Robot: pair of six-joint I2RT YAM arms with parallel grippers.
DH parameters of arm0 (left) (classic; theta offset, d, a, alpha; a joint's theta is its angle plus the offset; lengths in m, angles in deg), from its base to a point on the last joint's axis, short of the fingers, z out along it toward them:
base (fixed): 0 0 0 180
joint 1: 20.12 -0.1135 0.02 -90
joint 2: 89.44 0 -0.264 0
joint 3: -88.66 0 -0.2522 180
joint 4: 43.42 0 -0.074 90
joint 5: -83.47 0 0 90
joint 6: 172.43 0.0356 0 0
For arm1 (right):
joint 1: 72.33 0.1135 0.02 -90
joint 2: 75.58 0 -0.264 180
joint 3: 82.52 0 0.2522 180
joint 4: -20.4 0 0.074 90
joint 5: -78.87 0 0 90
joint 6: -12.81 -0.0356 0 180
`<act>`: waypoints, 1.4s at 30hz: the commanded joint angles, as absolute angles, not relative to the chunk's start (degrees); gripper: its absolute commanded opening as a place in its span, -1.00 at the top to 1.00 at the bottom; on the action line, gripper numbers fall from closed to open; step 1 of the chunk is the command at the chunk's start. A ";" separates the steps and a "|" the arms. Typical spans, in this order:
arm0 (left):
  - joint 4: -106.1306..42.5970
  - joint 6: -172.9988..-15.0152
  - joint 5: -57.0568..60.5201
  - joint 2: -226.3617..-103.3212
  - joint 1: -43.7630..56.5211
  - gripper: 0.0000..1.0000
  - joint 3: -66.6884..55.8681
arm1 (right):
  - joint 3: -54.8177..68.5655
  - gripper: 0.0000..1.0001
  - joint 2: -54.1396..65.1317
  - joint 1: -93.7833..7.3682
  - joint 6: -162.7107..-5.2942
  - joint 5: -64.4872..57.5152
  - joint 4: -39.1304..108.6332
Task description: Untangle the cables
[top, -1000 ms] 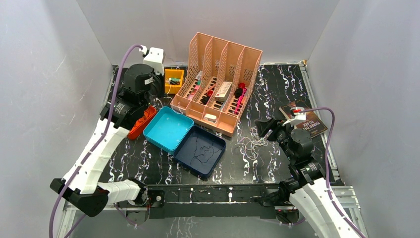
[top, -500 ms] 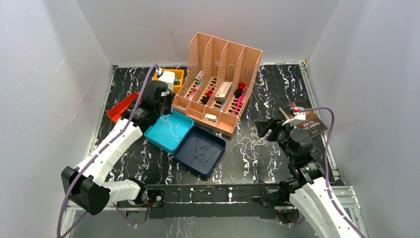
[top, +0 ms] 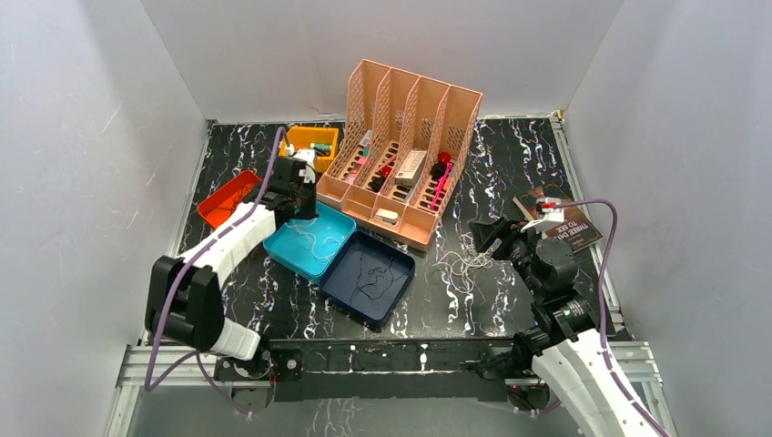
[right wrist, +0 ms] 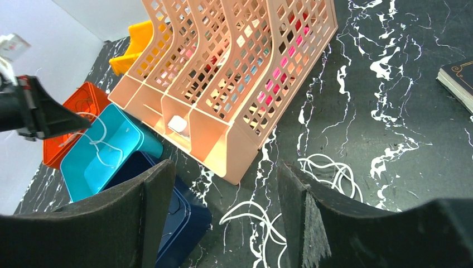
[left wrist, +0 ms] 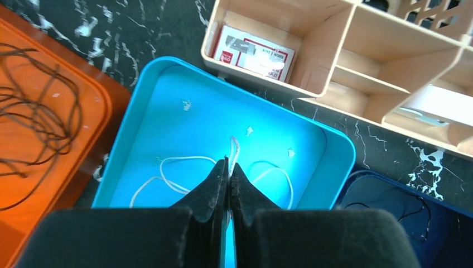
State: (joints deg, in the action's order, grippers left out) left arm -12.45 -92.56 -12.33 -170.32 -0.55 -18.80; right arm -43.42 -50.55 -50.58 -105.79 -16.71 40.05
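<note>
Cables (top: 460,264) in a pale tangle are lying on the marbled surface (top: 510,164) beside the file organizer (top: 401,118), with the right fingers (right wrist: 139,218) hovering apart over them. One white cable (left wrist: 167,167) is trailing into the teal tray (left wrist: 139,100), clamped by the left fingers (left wrist: 207,192). Dark cables (left wrist: 33,111) are lying in the orange tray (left wrist: 97,111) and the navy tray (top: 411,267).

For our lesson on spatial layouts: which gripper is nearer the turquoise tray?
Left. The left gripper hangs over the turquoise tray, shut on a white cable trailing into it. The right gripper, open, is well off to the right, above loose white cables on the table.
</note>
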 commanded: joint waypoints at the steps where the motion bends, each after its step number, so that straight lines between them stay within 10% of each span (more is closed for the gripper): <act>1: -14.10 -95.36 -4.90 -173.71 -1.88 1.00 -17.81 | -43.28 -0.50 -51.49 -50.70 -106.54 -16.23 37.86; 21: -8.12 -94.41 -5.42 -170.30 -2.01 -0.23 -14.65 | -42.26 -0.51 -50.94 -50.70 -105.84 -17.37 39.42; 36: -11.54 -95.01 0.81 -161.09 -1.49 -0.32 -17.69 | -38.98 -0.47 -43.80 -50.66 -113.54 -31.49 51.01; 42: -15.56 -98.84 2.30 -150.53 2.37 -0.32 -24.26 | -35.14 -0.39 -31.25 -50.69 -110.19 -18.73 50.80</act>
State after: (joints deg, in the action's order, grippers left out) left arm -13.04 -96.03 -0.40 -156.61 -0.15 -20.85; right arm -39.77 -37.08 -50.60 -111.34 -25.13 50.60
